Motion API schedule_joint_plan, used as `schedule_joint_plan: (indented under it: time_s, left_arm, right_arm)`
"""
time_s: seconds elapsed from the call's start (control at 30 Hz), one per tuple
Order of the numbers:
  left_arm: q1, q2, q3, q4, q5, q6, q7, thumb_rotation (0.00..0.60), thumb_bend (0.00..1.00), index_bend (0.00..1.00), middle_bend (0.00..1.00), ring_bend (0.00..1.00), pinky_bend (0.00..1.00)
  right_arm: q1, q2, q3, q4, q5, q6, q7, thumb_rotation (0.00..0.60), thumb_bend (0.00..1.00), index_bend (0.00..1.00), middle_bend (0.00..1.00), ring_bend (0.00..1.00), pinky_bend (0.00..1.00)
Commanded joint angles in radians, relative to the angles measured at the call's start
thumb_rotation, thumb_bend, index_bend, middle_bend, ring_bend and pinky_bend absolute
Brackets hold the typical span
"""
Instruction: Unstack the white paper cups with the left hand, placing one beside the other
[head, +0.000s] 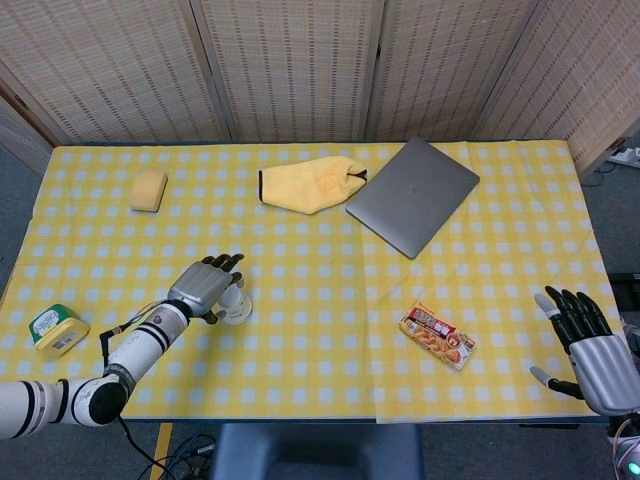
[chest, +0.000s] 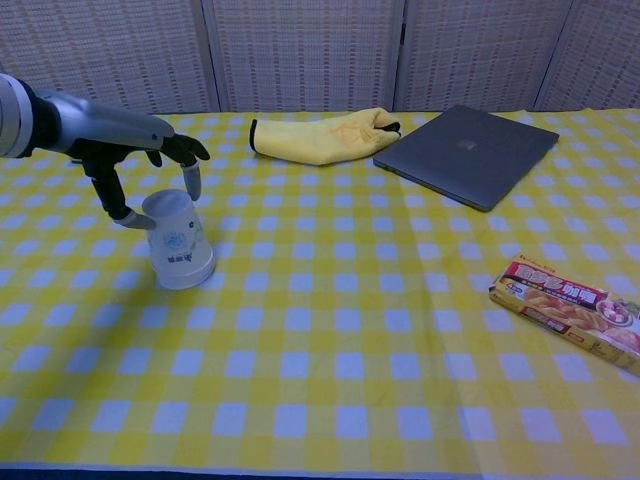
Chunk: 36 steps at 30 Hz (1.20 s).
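Observation:
The white paper cups (chest: 177, 241) stand stacked upside down on the yellow checked cloth, at front left in the chest view; in the head view the cups (head: 236, 307) are partly hidden under my hand. My left hand (chest: 140, 150) hangs just over the cups' top with fingers spread around it, thumb tip at the left side; no firm grip shows. The left hand (head: 207, 285) covers the cups from the left in the head view. My right hand (head: 586, 353) hangs open in the air by the table's front right edge, fingers apart and holding nothing.
A yellow cloth (head: 310, 185) and a grey closed laptop (head: 412, 194) lie at the back. A snack box (head: 436, 336) lies front right. A yellow sponge (head: 148, 189) sits back left, and a green-lidded tub (head: 56, 330) at the left edge.

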Motion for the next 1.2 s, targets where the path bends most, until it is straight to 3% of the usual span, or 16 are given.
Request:
schedule_joint_plan:
  time_s: [0.03, 0.63, 1.2]
  left_arm:
    - [-0.002, -0.005, 0.001, 0.007, 0.007, -0.003, -0.007, 0.600, 0.35, 0.34, 0.00, 0.00, 0.16]
    - [-0.017, 0.019, 0.023, -0.030, 0.009, 0.034, -0.002, 0.600, 0.35, 0.36, 0.00, 0.00, 0.16]
    - [-0.051, 0.132, 0.019, -0.239, -0.045, 0.197, 0.120, 0.600, 0.35, 0.37, 0.00, 0.00, 0.16]
  right_arm:
    - [0.000, 0.000, 0.000, 0.000, 0.000, 0.000, 0.000, 0.600, 0.12, 0.00, 0.00, 0.00, 0.00]
    - [-0.004, 0.000, -0.001, 0.001, -0.005, 0.009, 0.002, 0.600, 0.12, 0.00, 0.00, 0.00, 0.00]
    - [-0.013, 0.004, -0.007, 0.005, -0.024, 0.031, 0.014, 0.600, 0.12, 0.00, 0.00, 0.00, 0.00]
